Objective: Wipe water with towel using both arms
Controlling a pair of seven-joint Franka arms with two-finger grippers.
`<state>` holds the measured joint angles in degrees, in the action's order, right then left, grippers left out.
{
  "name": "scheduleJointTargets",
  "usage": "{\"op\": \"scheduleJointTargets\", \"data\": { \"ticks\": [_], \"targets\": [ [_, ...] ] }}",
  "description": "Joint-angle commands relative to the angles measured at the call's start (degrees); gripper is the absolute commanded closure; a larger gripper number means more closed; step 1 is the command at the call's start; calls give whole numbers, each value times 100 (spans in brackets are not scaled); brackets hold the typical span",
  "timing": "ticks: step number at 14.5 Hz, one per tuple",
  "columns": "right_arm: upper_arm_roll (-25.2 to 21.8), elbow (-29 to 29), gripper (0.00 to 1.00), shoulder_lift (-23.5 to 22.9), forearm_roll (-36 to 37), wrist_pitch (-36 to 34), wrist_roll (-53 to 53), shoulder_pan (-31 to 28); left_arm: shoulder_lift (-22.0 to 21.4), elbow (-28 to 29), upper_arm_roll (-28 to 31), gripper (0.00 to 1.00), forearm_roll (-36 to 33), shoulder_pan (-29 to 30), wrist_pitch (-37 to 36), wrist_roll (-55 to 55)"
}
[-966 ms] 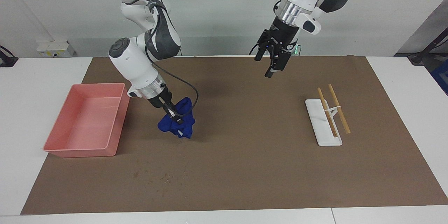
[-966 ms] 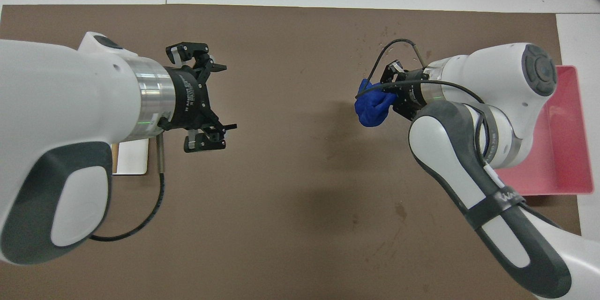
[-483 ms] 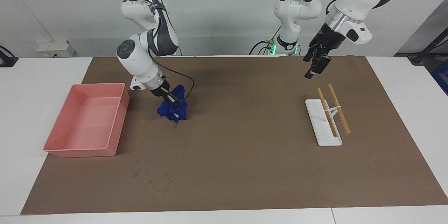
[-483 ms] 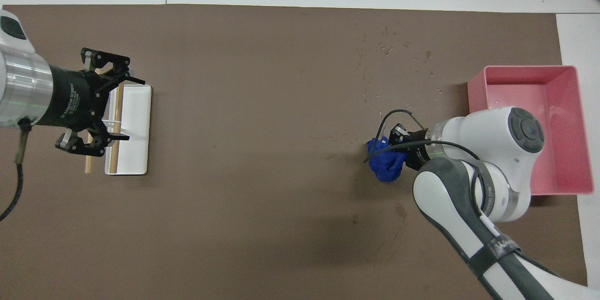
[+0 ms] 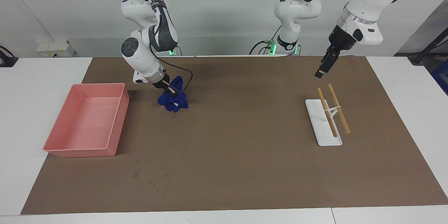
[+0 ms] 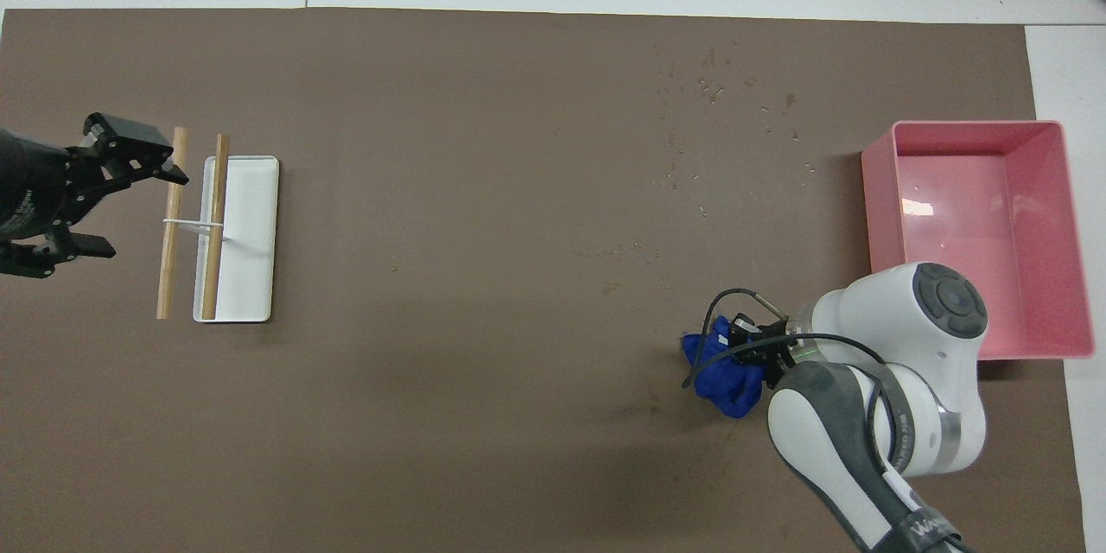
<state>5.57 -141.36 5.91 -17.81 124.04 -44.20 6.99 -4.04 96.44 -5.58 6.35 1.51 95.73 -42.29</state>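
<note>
The towel (image 5: 173, 100) is royal blue, crumpled into a small bunch, touching the mat (image 5: 231, 168) beside the tray (image 5: 119, 126), pinched by the closed right gripper (image 5: 174, 92). The left gripper (image 5: 320, 71), spread open, hangs over the mat near two sticks (image 5: 338, 113). The overhead view cuts off the left arm. One towel, one tray, one white stand (image 5: 316, 122).

Pink tray (image 5: 115, 126), wooden bars (on white stand (image 5: 320, 131)), brown mat (image 5: 245, 168).
</note>
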Motion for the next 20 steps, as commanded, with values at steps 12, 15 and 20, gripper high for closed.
{"op": "scheduleJointTargets", "data": {
  "ticks": [12,15,20],
  "targets": [
    [84,-403,100,824,682,-1338,351,4,-379,436,-57,0,-1540,147,-504,2762],
    [67,343,100,1034,682,-1522,394,-75,-387,498,-57,0,-1513,69,-573,2701],
    [163,1313,100,991,595,-1946,798,21,-187,271,170,0,-1250,78,33,3224]
  ]
}}
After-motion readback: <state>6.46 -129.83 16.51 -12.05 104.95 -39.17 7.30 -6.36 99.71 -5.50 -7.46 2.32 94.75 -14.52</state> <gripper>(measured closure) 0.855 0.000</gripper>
